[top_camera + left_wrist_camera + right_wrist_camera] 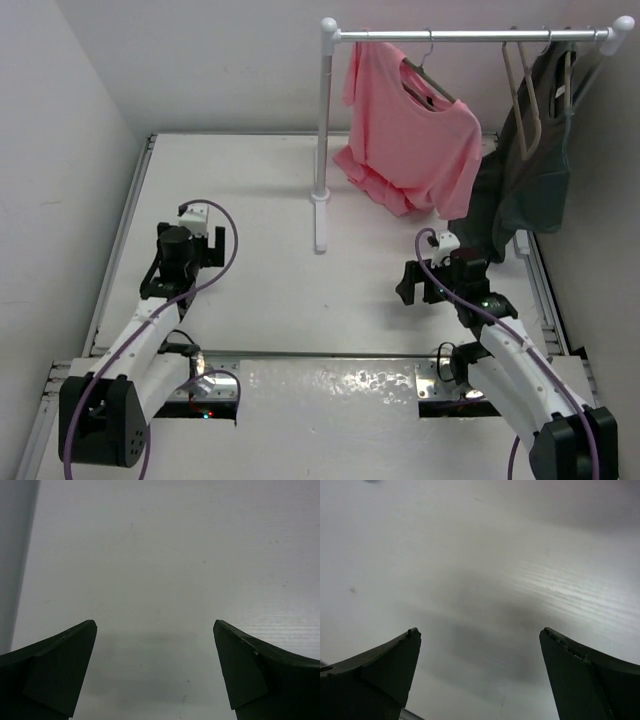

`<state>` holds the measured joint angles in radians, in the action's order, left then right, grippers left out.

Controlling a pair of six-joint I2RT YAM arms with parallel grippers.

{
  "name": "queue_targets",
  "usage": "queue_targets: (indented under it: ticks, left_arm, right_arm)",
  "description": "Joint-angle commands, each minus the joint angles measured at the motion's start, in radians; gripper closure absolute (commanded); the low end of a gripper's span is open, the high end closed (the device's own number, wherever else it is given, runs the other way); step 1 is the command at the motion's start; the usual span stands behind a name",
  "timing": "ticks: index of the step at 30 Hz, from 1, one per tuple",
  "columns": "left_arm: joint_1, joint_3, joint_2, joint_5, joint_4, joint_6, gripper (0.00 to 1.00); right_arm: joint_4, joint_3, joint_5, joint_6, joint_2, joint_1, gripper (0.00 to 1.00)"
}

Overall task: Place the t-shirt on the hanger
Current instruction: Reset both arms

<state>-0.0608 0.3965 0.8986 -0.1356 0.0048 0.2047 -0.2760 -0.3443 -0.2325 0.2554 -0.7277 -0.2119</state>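
Observation:
The salmon-pink t-shirt (415,140) hangs on the hanger (432,84), whose hook is over the white rail (470,35) at the back. Only the hanger's hook and a dark bit at the neckline show. My left gripper (193,218) is open and empty over the bare table at the left; its view (155,630) shows only white tabletop between the fingers. My right gripper (432,262) is open and empty below the shirt's hem, apart from it; its view (480,640) shows only tabletop.
The rail's white post (322,140) stands mid-table on a small foot. A dark grey-green garment (535,160) and an empty taupe hanger (520,90) hang at the rail's right end. Walls close the left and right sides.

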Motion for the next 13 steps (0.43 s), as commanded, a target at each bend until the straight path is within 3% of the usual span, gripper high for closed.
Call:
queue_targets:
  ticks: [1, 5, 13]
  left_arm:
    - [0.026, -0.005, -0.046, -0.150, 0.124, -0.073, 0.00]
    - [0.026, -0.025, -0.064, -0.148, 0.121, -0.076, 0.00]
    - [0.027, -0.025, -0.073, -0.174, 0.112, -0.091, 0.00]
  right_arm:
    - [0.116, 0.019, 0.191, 0.045, 0.042, -0.001, 0.01]
    - [0.214, 0.086, 0.243, 0.041, 0.033, 0.000, 0.01]
    - [0.212, 0.123, 0.289, 0.050, 0.033, 0.000, 0.01]
